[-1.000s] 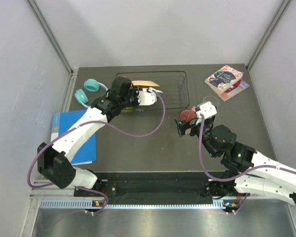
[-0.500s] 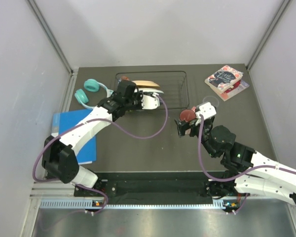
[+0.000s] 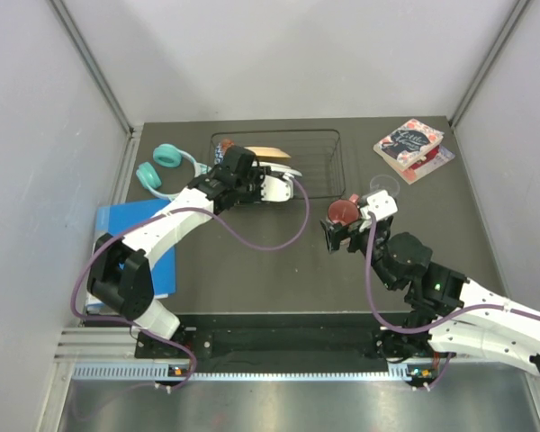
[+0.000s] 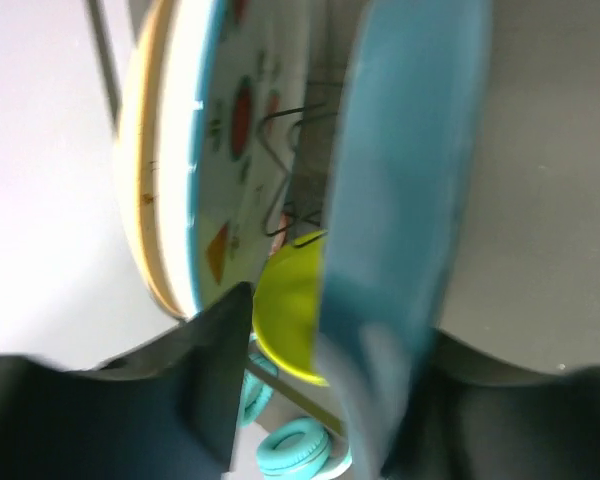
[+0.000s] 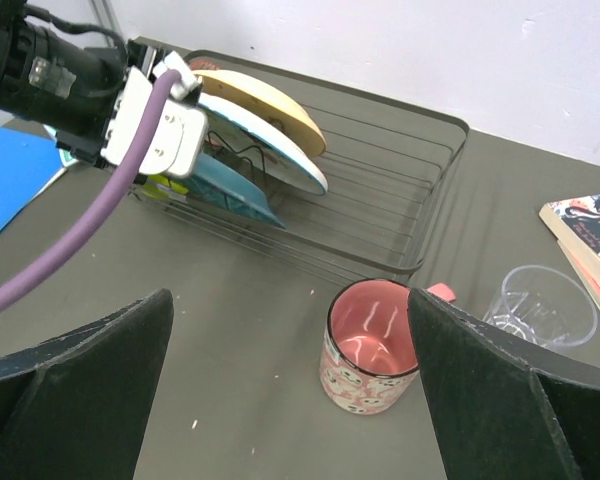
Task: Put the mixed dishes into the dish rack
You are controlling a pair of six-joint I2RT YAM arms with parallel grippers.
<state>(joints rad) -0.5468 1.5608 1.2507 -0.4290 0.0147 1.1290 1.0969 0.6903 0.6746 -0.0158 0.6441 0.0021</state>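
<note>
The black wire dish rack (image 3: pixel 328 135) holds the cream plate (image 5: pixel 272 103) and the white watermelon plate (image 5: pixel 280 150), both on edge, with the yellow-green bowl (image 4: pixel 292 325) at the left front. My left gripper (image 3: pixel 283 183) reaches into the rack's left half, letting go of the teal scalloped plate (image 5: pixel 230 192), which leans on edge just in front of the watermelon plate (image 4: pixel 235 130). The pink floral mug (image 5: pixel 370 350) stands upright on the table in front of the rack. My right gripper (image 5: pixel 290 300) is open above it, the mug close to its right finger. The red-blue bowl is not clearly visible.
Teal headphones (image 3: pixel 162 166) lie left of the rack and a blue folder (image 3: pixel 130 229) lies nearer me on the left. A clear plastic cup (image 5: pixel 537 305) stands right of the mug. Floral books (image 3: pixel 412 144) sit at the back right.
My left arm has moved down, carrying the teal plate further into the rack beside the other plates. My right gripper has stayed over the mug with little movement.
</note>
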